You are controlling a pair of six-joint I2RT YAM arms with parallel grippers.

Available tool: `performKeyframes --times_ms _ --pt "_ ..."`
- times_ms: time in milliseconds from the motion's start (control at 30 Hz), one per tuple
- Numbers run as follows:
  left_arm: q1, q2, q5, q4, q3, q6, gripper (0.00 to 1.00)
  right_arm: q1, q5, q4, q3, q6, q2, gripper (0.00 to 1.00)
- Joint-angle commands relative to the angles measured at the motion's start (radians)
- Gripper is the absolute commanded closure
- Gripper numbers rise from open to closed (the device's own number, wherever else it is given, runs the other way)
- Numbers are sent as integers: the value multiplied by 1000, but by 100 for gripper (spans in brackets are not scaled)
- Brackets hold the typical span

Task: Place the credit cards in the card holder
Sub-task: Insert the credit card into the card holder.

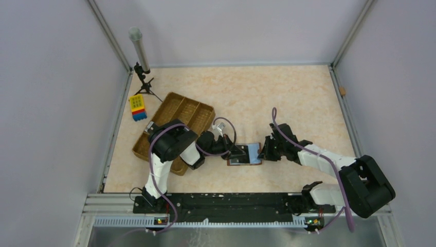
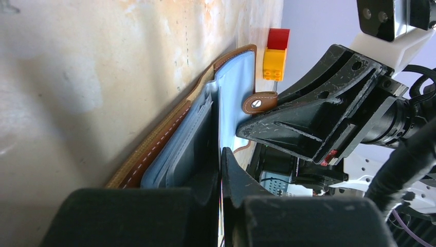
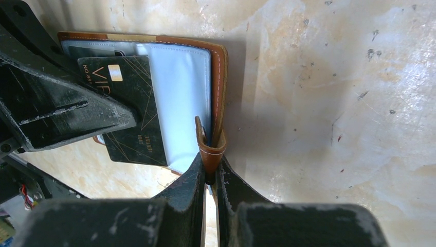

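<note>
The brown card holder (image 1: 248, 160) lies open on the table, its pale blue lining up (image 3: 180, 98). My right gripper (image 3: 210, 167) is shut on its brown snap strap (image 3: 208, 146) at the holder's edge; from above this gripper (image 1: 264, 151) sits at the holder's right side. My left gripper (image 1: 239, 152) is shut on a dark credit card (image 3: 131, 116) with a gold chip and "VIP" print. The card rests over the left part of the lining. In the left wrist view the card shows only edge-on between the shut fingers (image 2: 231, 170). Whether the card sits in a pocket I cannot tell.
A large brown compartmented tray (image 1: 177, 116) lies behind my left arm. A yellow-and-blue block (image 1: 138, 107) and a grey tube on a small stand (image 1: 139, 49) are at the back left. White walls close the table in on three sides.
</note>
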Motion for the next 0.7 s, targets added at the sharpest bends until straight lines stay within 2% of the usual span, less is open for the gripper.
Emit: performKeyframes --times_ms 0,167,667 --pt "-13 77 -73 -175 -15 51 100 13 7 -18 32 -13 -8 100" --pt "-8 61 -80 -224 -34 35 100 12 14 -19 32 -1 -34 100" --pt "-1 58 -104 -202 -70 8 100 12 17 -30 30 2 -52 100"
